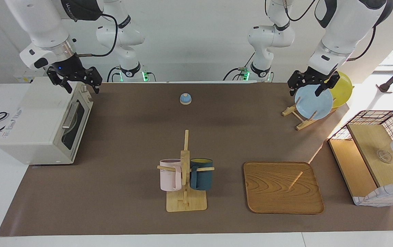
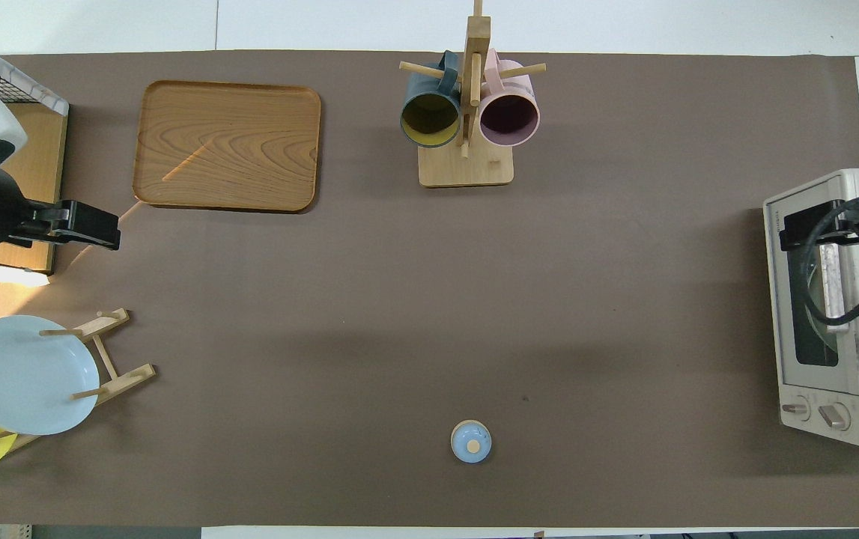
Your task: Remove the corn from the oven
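1. Your right gripper (image 1: 78,82) hung with its fingers spread above the oven (image 1: 35,127), over the top edge of its door, placed, I judge, to reach the silver bar handle (image 1: 70,115).
2. The oven sat at the right arm's end of the table with its dark glass door shut, so the corn was not visible; it was presumably inside.
3. Your left gripper (image 1: 311,85) waited, fingers spread, over the table near the blue plate (image 1: 314,103) in its wooden rack (image 1: 297,118), holding nothing.
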Robot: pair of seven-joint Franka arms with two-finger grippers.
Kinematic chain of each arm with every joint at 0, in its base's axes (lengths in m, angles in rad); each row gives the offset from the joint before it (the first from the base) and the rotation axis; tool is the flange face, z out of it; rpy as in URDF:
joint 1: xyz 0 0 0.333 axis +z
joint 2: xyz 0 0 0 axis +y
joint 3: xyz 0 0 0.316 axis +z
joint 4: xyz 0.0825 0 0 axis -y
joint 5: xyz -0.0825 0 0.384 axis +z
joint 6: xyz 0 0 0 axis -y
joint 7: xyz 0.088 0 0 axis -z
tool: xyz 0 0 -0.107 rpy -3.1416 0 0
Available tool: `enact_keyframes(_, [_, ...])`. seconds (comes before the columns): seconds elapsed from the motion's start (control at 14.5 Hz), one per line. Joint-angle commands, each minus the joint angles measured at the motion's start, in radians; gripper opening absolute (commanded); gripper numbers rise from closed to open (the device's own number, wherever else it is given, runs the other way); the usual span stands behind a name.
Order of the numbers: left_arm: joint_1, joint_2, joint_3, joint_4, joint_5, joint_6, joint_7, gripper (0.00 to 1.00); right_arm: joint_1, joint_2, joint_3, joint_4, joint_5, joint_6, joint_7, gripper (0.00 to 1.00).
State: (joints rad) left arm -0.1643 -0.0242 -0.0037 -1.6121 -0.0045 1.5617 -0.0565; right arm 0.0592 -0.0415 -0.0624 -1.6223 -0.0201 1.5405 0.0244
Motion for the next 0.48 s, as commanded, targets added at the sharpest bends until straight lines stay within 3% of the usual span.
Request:
enact_keyframes(0.0, [0.008,-0.014,-0.005,-0.012,0.008,0.001,0.004,1.00,-0.004,-0.011,0.003,-0.024,0.019,0.018,0.009,0.98])
enact_keyframes(0.21, [0.008,-0.014,-0.005,-0.012,0.008,0.001,0.004,1.00,-0.002,-0.014,0.003,-0.030,0.019,0.032,0.011,0.35])
enact_keyframes(0.34, [0.008,-0.014,-0.005,-0.011,0.008,0.001,0.004,1.00,-0.002,-0.014,0.004,-0.028,0.019,0.032,0.002,0.00])
enact_keyframes(0.41, [0.008,-0.014,-0.005,-0.011,0.008,0.003,0.004,1.00,-0.002,-0.015,0.006,-0.030,0.019,0.026,-0.003,0.00])
